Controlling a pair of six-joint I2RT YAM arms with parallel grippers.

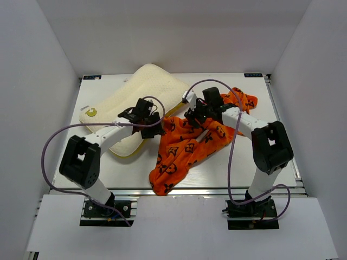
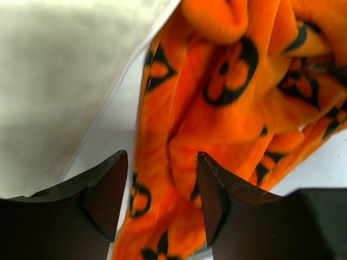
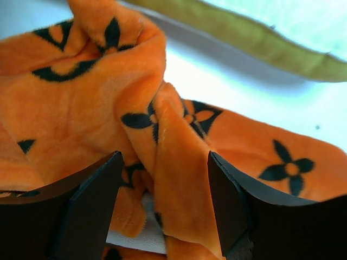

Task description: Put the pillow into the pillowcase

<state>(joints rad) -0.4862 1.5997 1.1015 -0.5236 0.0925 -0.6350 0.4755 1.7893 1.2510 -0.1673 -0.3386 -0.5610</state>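
Note:
The cream pillow (image 1: 146, 92) lies at the back left of the table, its yellow side band (image 3: 244, 32) facing the cloth. The orange pillowcase (image 1: 187, 146) with black motifs lies crumpled to its right, stretching to the front edge. My left gripper (image 1: 156, 125) hovers at the pillowcase's left edge, beside the pillow. In its wrist view the left gripper (image 2: 162, 162) is open, with folds of the pillowcase (image 2: 217, 108) lying between the fingers and the pillow (image 2: 59, 81) at upper left. My right gripper (image 3: 162, 160) is open astride a raised fold of the pillowcase (image 3: 184, 179), above a white tag (image 3: 138, 238).
White walls close in the table (image 1: 108, 162) on the left, right and back. Purple cables (image 1: 51, 141) loop from both arms. The pillowcase's lower end (image 1: 165, 181) reaches the table's near edge.

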